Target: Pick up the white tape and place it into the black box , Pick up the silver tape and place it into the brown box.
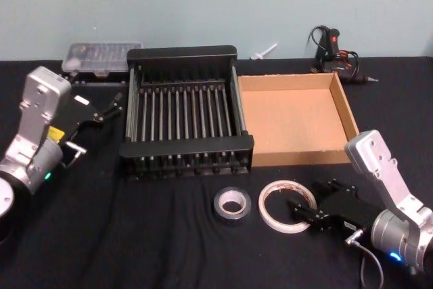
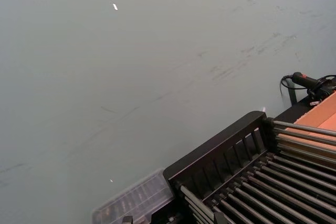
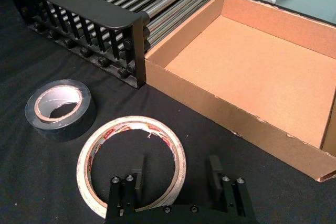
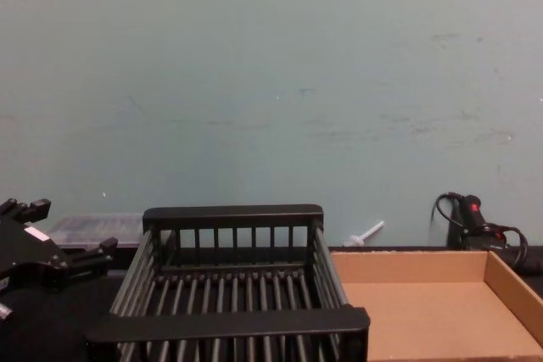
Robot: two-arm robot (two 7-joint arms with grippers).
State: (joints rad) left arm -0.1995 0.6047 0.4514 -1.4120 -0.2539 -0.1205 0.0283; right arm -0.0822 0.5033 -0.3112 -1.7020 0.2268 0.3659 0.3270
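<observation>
1. The white tape (image 1: 285, 206) lies flat on the black cloth surface (image 1: 135, 235), its hole facing straight up. It sits near the front, just right of the silver tape (image 1: 232, 204) and in front of the brown box (image 1: 295, 120).
2. The silver tape also lies flat with its core opening upward, in front of the near right corner of the black box (image 1: 184, 112). The two rolls are just beside each other and do not touch.
3. The white tape is a thin, wide, translucent whitish ring with small red print around its rim. The silver tape is a thicker, smaller, dull dark grey roll with a pale inner core.
4. The black box is a plastic crate with barred sides, a slatted bottom and thick solid rims. The brown box is a shallow tan cardboard tray with low walls, just right of the crate.
5. The right tool (image 3: 177, 178) is low over the near right edge of the white tape with its fingers spread apart. One finger (image 3: 137, 181) is inside the ring and the other outside, straddling the rim without clamping it.
6. The left tool (image 1: 116, 105) is raised at the far left beside the black box, its fingers fully open and holding nothing.
</observation>
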